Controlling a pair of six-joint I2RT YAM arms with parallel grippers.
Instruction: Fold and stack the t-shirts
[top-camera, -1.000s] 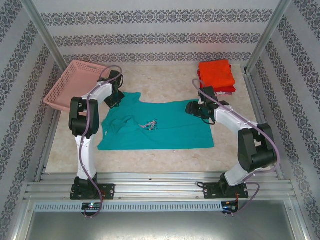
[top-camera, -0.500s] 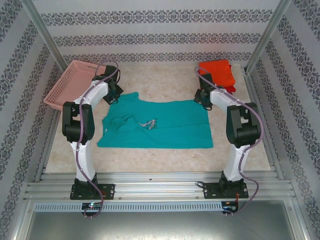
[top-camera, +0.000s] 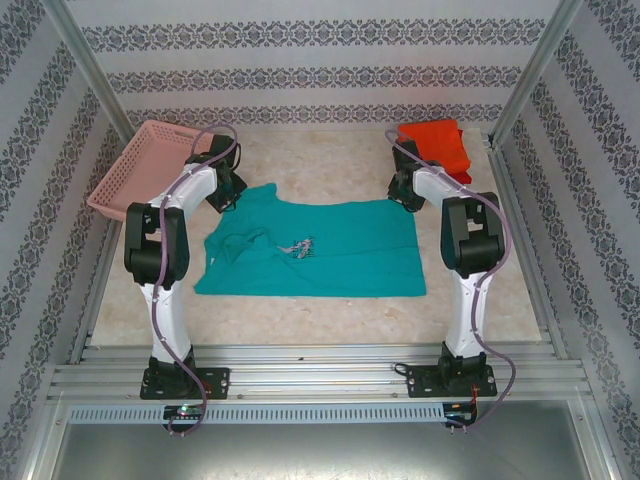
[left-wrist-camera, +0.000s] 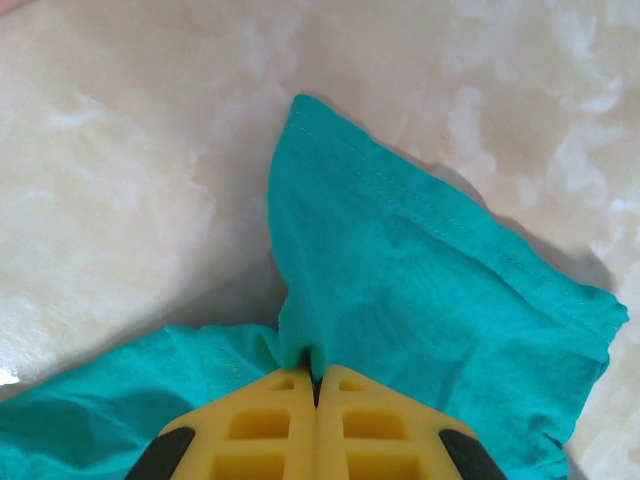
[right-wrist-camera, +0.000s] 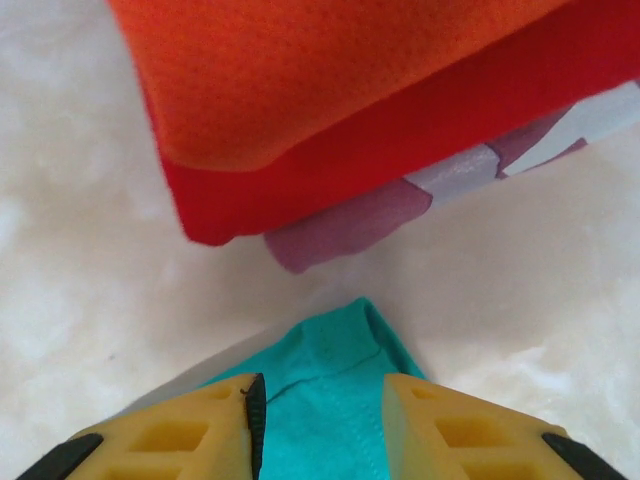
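From above: taking the teal t-shirt (top-camera: 310, 250), flat at centre, by far corners at 11 and 1 o'clock, likely for folding. Left wrist: clamping left gripper (left-wrist-camera: 316, 375) on teal cloth. Right wrist: straddling a teal corner with right gripper (right-wrist-camera: 322, 400) unclenched, facing folded stack (right-wrist-camera: 330, 110) at 12 o'clock.

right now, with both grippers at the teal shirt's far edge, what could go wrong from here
1. The right gripper has its jaws apart around a corner of the teal t-shirt, while the left gripper is shut on the cloth. Lifting now could raise one side only and skew the fold.
2. The folded stack, orange-red t-shirt on top, lies just beyond the right gripper; a forward nudge could shove it out of line.
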